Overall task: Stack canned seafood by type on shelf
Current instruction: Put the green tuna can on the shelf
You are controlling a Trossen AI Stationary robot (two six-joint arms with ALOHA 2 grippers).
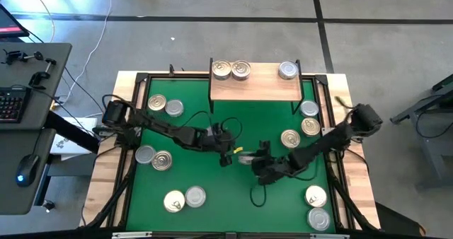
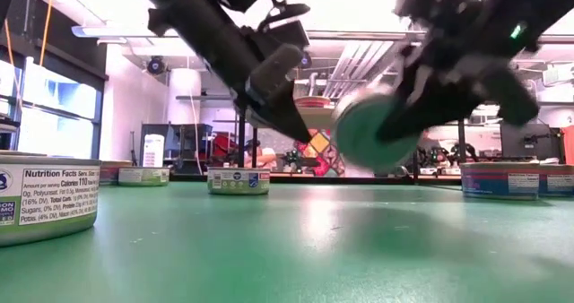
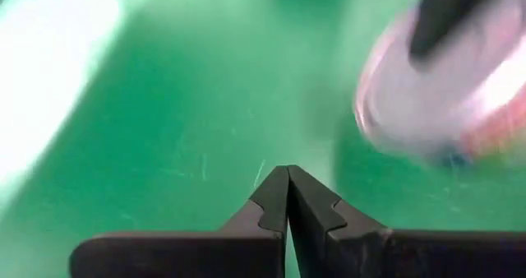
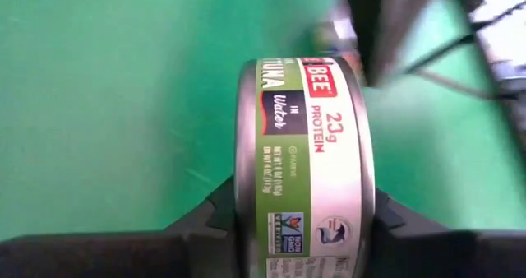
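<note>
Tuna tin (image 4: 304,167), round, flat, green-and-white labelled metal, gripped on edge by right gripper (image 1: 249,158) above green mat (image 1: 212,196), mid-table. Left gripper (image 1: 225,158) clenched empty just beside. Probably mid-pickup; next, carrying to light-wood shelf (image 1: 255,89), already bearing three tins: two golden-lidded, one silver.

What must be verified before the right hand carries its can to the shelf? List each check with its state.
1. Can seated between the right hand fingers: ok; the can sits on edge between them.
2. Can off the green mat: ok in the low view.
3. Left hand shut, empty: ok.
4. Left hand clear of the can: cannot tell; it hangs close beside it.
5. Free room on the shelf: ok, bare board between three cans.
6. Lid type of the held can: cannot tell.
</note>
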